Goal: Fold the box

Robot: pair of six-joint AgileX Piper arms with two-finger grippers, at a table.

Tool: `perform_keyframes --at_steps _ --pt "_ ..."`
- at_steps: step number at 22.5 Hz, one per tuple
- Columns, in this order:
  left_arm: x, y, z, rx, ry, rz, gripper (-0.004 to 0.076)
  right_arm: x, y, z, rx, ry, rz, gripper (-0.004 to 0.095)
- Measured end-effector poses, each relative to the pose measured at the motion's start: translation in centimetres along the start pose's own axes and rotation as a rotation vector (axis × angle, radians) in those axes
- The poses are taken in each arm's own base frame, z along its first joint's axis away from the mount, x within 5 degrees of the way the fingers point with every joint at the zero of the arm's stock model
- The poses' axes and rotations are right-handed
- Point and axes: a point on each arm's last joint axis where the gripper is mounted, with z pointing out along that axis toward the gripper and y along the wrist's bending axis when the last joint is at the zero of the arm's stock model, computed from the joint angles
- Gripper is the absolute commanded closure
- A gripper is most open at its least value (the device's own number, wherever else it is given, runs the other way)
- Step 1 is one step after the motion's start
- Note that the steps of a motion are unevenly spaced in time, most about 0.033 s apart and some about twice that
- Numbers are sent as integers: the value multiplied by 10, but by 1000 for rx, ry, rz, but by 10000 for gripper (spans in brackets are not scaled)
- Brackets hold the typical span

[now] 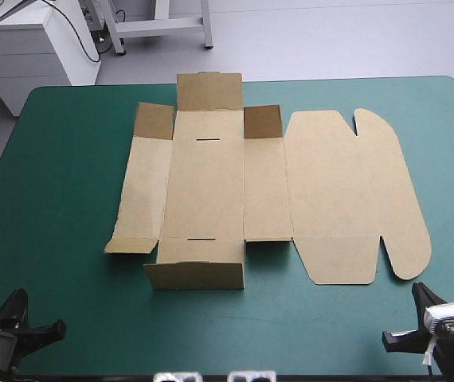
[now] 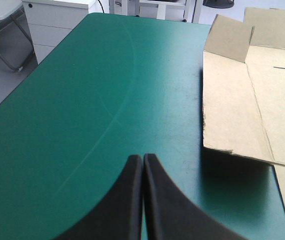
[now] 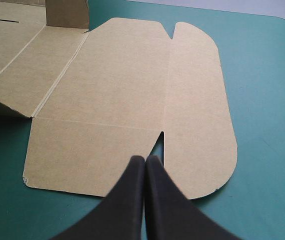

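The brown box (image 1: 243,191) lies mostly flat in the middle of the teal-green table, its far and near end flaps and two small corner tabs raised. Its lid panel with a rounded edge (image 1: 370,191) spreads flat to the right. My left gripper (image 1: 20,330) rests at the near left corner, shut, with nothing in it; in the left wrist view the gripper (image 2: 143,162) points along bare cover, the box (image 2: 252,100) off to one side. My right gripper (image 1: 422,314) sits at the near right, shut; in its own view the gripper (image 3: 145,162) points at the lid's (image 3: 132,95) near edge.
Bare teal-green cover (image 1: 60,199) runs wide to the left of the box and in a strip along the near edge (image 1: 291,334). A white cabinet (image 1: 28,48) stands beyond the far left corner.
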Motion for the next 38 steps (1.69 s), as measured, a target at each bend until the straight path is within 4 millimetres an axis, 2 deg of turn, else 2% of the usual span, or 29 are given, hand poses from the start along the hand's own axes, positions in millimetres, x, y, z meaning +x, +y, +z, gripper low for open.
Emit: perform_keyframes --at_steps 19,21,23,25,28,29,30,31,38 --pt "-1 0 0 0 -1 0 732 0 0 0 0 0 0 928" --pt "-12 -1 -2 1 -3 0 732 0 0 0 0 0 0 928" --pt "-35 -4 -2 1 -14 17 732 0 0 0 0 0 0 928" --pt "-69 -10 10 1 21 68 732 0 0 0 0 0 0 928" --pt "-96 -18 39 -1 103 125 732 0 0 0 0 0 0 928" --pt "-105 -22 57 -4 157 143 732 0 0 0 0 0 0 928" --pt "-109 -23 64 -5 174 150 732 0 0 0 0 0 0 928" --pt "-115 -26 82 -7 224 160 732 0 0 0 0 0 0 928" --pt "-122 -37 148 -17 403 184 731 0 0 0 0 0 0 928"
